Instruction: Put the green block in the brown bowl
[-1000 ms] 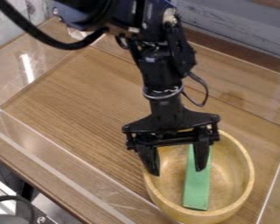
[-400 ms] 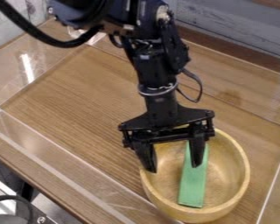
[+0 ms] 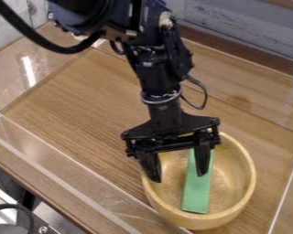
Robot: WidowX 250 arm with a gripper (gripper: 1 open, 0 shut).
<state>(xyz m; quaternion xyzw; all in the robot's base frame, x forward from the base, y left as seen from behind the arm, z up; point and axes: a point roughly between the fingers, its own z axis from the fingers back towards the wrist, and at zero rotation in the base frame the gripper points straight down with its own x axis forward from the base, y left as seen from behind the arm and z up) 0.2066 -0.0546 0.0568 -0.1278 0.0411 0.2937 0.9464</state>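
While the black arm [image 3: 159,69] reaches down from the far side of the table, its gripper [image 3: 179,172] hangs above the brown bowl [image 3: 205,183], the two fingers spread well apart and clamped on nothing. One finger points down over the left part of the bowl, near its left rim; the other comes down over the middle, beside the far part of the green block [image 3: 197,190]. The block lies inside the bowl, lengthwise from far to near, at about the bowl's middle, with its near end close to the near wall. Its far end runs up behind the right finger, and whether the two touch is hard to say from this angle. The bowl sits upright on the wooden table [image 3: 81,114], towards the near right. A black cable [image 3: 39,37] loops from the arm at the far left, and another dark cable [image 3: 15,208] curves at the near left, beyond the table's edge. Along the far side runs a pale grey wooden surface [image 3: 247,37], beyond the tabletop.
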